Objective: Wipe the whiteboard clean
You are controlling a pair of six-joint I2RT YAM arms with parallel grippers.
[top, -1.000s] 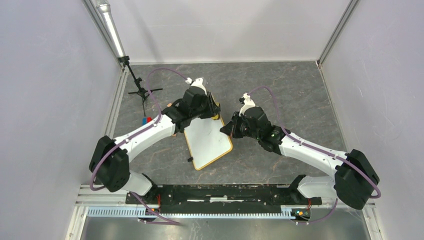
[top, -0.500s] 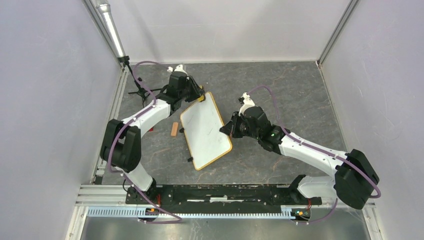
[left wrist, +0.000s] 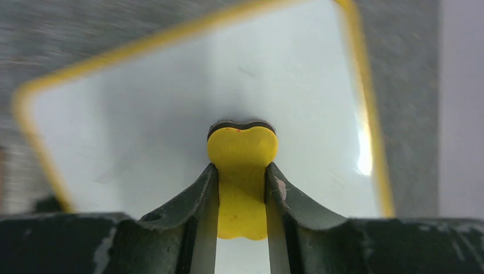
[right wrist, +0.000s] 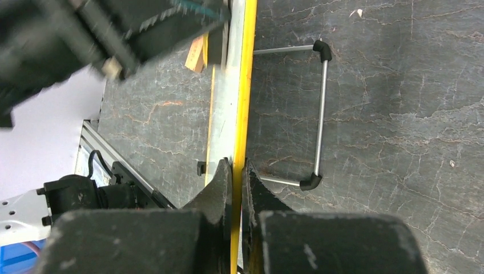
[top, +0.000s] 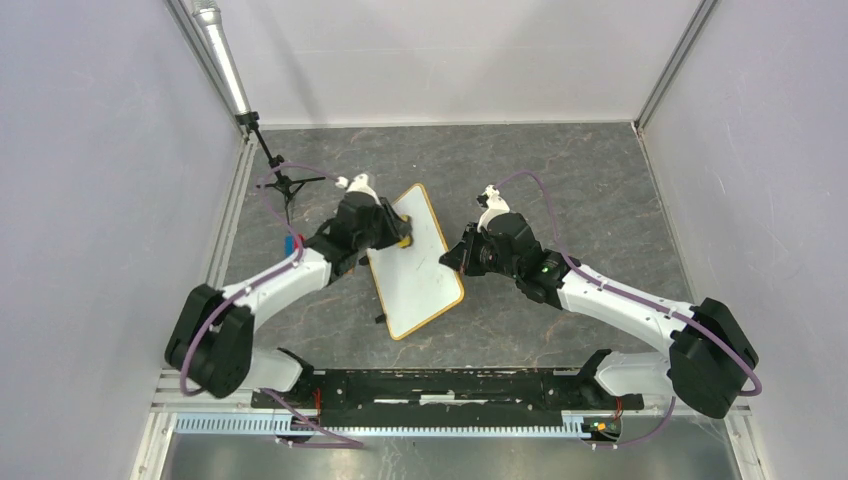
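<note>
The whiteboard [top: 420, 275], white with a yellow-orange frame, lies slanted in the middle of the table. Its face [left wrist: 142, 120] looks almost blank, with only faint smudges. My left gripper [top: 398, 240] is over the board's upper left part, shut on a yellow eraser [left wrist: 242, 154] whose dark pad rests against the white surface. My right gripper [top: 456, 258] is shut on the board's right edge; in the right wrist view the yellow frame [right wrist: 246, 85] runs edge-on between the fingertips [right wrist: 224, 171].
A black tripod stand [top: 284, 186] is at the far left, with small red and blue items [top: 292, 240] by the left arm. A wire stand [right wrist: 322, 114] with black ends shows behind the board. A small tan piece [right wrist: 196, 54] lies beyond the board.
My left gripper swept the eraser from the board's upper right edge to its top corner, then back down onto the upper left face. The right gripper and board stayed put.
</note>
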